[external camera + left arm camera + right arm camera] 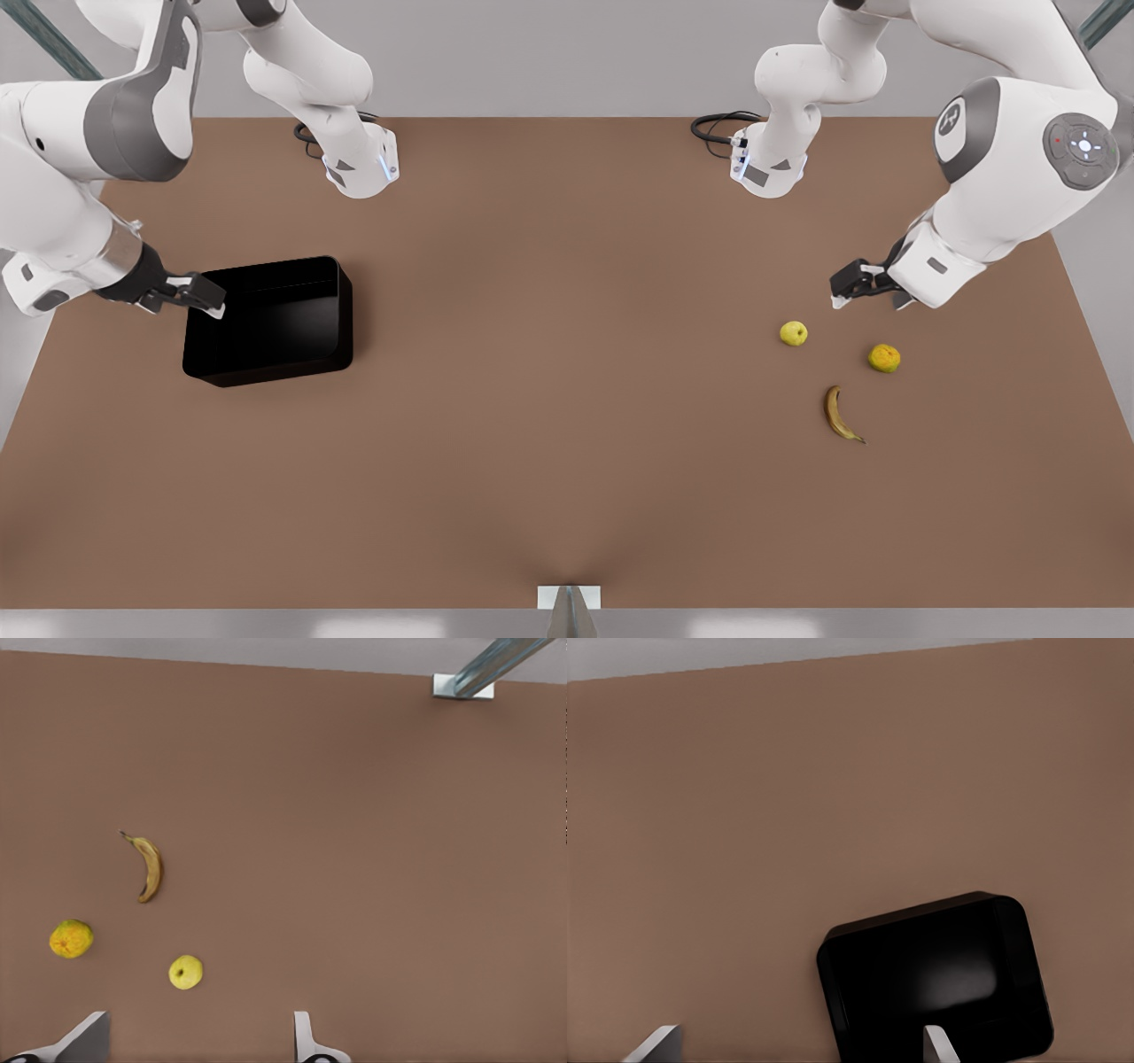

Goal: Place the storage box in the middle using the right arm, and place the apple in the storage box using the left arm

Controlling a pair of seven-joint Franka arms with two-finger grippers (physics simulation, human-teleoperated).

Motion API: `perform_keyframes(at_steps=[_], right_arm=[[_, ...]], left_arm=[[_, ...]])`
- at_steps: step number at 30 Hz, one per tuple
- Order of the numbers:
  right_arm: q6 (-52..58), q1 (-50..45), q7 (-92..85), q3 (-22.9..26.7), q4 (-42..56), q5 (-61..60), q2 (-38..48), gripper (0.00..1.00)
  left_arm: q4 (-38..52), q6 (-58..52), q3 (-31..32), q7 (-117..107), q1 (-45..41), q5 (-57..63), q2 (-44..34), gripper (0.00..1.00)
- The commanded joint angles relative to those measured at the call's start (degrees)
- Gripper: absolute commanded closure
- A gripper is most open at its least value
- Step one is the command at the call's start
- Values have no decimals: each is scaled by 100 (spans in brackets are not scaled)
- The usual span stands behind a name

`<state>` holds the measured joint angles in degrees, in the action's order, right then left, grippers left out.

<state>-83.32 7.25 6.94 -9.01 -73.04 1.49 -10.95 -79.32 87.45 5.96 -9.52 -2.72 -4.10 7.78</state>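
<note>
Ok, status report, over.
Right gripper open at storage box rim. Left gripper open above apple. Box off-centre, empty. Orange fruit, banana nearby, not blocking.

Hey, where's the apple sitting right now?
The apple lies on the table at the front view's right, beside the orange fruit and above the banana, just below the left end effector.

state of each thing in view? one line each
box: upright, empty, at the front view's left, not in the middle
apple: loose on table, outside box
orange fruit: loose on table
banana: lying flat on table
right tool: open, at box's rim
left tool: open, above table near apple
</note>
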Motion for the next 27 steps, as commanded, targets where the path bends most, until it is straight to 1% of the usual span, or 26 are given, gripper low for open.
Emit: perform_keyframes(at_steps=[1,2,3,4,5,6,7,8,9,11,12,13,14,15,17,18,20,22,25,27], right_arm=[[0,4,0,-13,0,0,14,0],[35,48,-9,-110,0,0,23,0],[79,39,-9,-110,0,-9,-3,0],[88,4,17,-119,0,-9,14,0],[88,4,79,-136,-9,-18,23,0],[167,31,-9,-110,-105,-9,23,0],[167,101,-386,-75,-123,0,-56,0],[18,259,-413,-66,-316,35,-91,0],[-184,382,-693,-66,-509,35,-100,0],[-193,734,-1345,-66,-659,53,-56,0],[-298,857,-1406,-66,-948,53,93,0],[-623,892,-1459,-75,-1563,44,453,0],[-905,918,-1476,-75,-2012,44,638,0],[-1300,997,-1678,-75,-2443,35,717,0],[-1976,1427,-2345,-66,-2891,26,700,0],[-2091,1630,-2592,-57,-2909,35,630,0],[-2127,1753,-2742,-57,-2909,26,541,0],[-2136,1824,-2848,-57,-2927,26,392,0],[-2505,2034,-3216,-57,-2997,26,76,0],[-2382,2114,-3489,-49,-2681,70,-214,0]], left_arm=[[-5,0,28,20,-1,6,-4,0],[-487,184,37,2,-9,6,-13,0],[-1549,1054,37,-68,-9,6,-110,0],[-1727,590,37,-41,-18,6,-57,0],[-2008,596,37,-15,-18,-12,-92,0],[-3167,2046,142,-85,-141,6,-443,0],[-3529,2338,187,-68,-229,6,-470,0],[-3573,2312,187,-85,-317,6,-470,0],[-3931,2959,187,-156,-335,23,-496,0],[-4679,4121,187,-138,-300,401,-391,0],[-4874,4517,178,-138,-238,436,-189,0],[-4882,4605,178,-138,-106,471,66,0],[-4900,4658,178,-138,-45,480,171,0],[-4997,4667,187,-147,192,480,136,0],[-5531,5087,187,-156,228,471,-127,0],[-5805,5273,187,-165,228,471,-198,0],[-6051,5502,178,-165,289,471,-180,0],[-6043,5502,187,-156,447,471,-136,0],[-6043,5607,187,-147,676,471,215,0],[-6034,5625,187,-156,685,471,329,0]])
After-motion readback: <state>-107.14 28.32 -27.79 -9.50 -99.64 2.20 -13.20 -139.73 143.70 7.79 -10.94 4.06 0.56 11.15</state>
